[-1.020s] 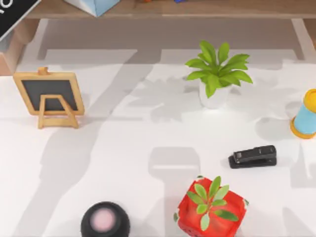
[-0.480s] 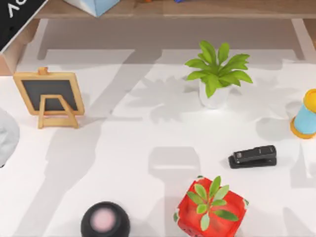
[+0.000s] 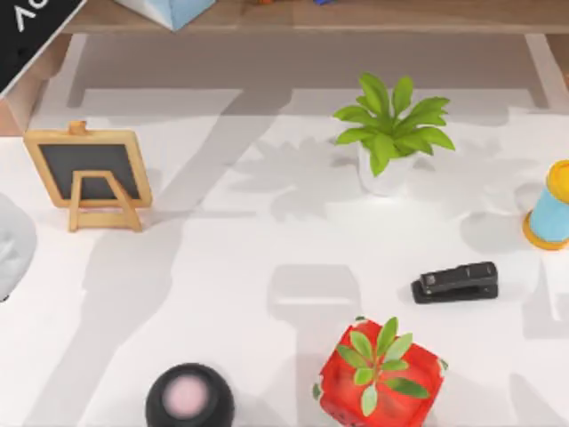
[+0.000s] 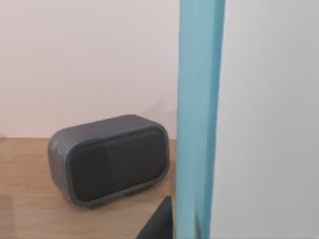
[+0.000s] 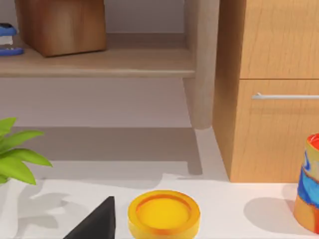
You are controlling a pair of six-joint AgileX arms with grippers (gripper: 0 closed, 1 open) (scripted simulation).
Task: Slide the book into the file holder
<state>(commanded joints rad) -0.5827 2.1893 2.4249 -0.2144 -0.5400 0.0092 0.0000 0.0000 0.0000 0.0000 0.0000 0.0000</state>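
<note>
White table [image 3: 222, 294], stapler [image 3: 454, 281] near right edge.

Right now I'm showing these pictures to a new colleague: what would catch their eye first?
Probably the bright red pot with a green plant at the near edge of the white table, and the leafy plant in a white pot farther back. Next, the small wooden-framed chalkboard easel at the left and the black stapler at the right. In the left wrist view, a grey speaker sits on a wooden surface beside a tall blue panel.
</note>
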